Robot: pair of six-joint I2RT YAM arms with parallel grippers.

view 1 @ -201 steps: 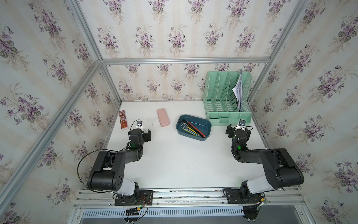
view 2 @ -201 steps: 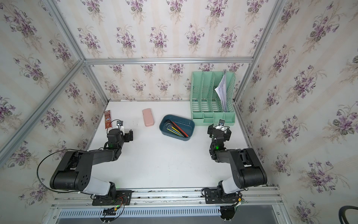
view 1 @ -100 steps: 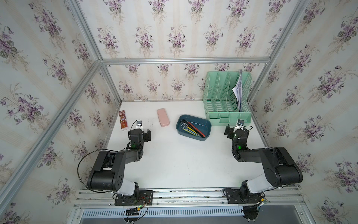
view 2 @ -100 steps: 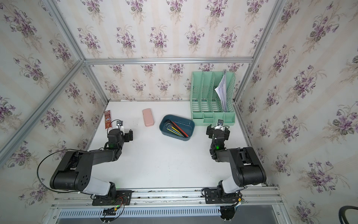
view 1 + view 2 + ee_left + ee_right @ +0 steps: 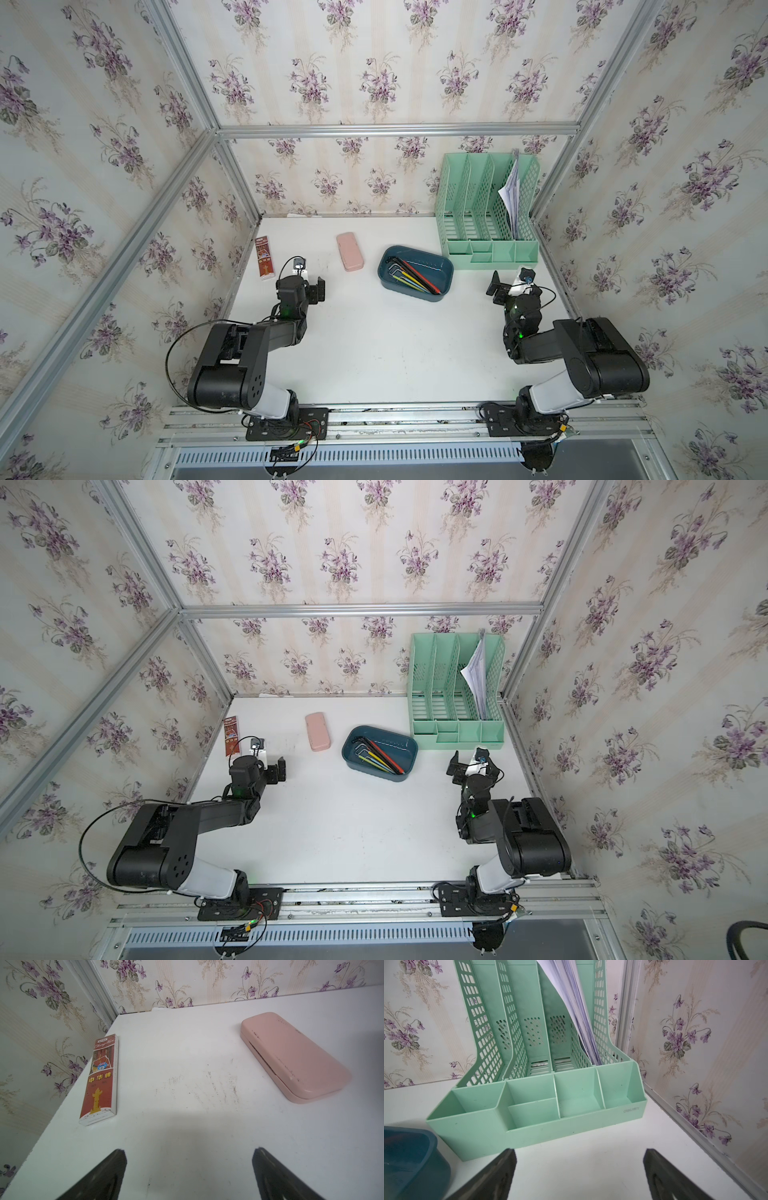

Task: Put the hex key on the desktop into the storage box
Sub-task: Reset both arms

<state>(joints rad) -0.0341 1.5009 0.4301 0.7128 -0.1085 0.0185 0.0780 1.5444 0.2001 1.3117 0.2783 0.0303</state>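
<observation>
On the desktop [image 5: 395, 353], the storage box [image 5: 437, 266] sits mid-rear, with hex keys [image 5: 411, 277] inside. The file organiser [image 5: 484, 249] stands at its 2 o'clock, just beside it, with papers [image 5: 510, 195] in the rightmost slot. The case [image 5: 350, 251] lies at the box's 9 o'clock, and the pencil carton [image 5: 264, 257] lies beyond that.

The storage box [image 5: 436, 270] [image 5: 405, 750], a shallow dark teal-blue tub with rounded corners, sits upright and slightly askew on the white tabletop [image 5: 395, 353], toward its back half. Inside it lie the hex keys [image 5: 409, 276] [image 5: 380, 755], black, yellow, red and green, flat and fanned diagonally across its floor
</observation>
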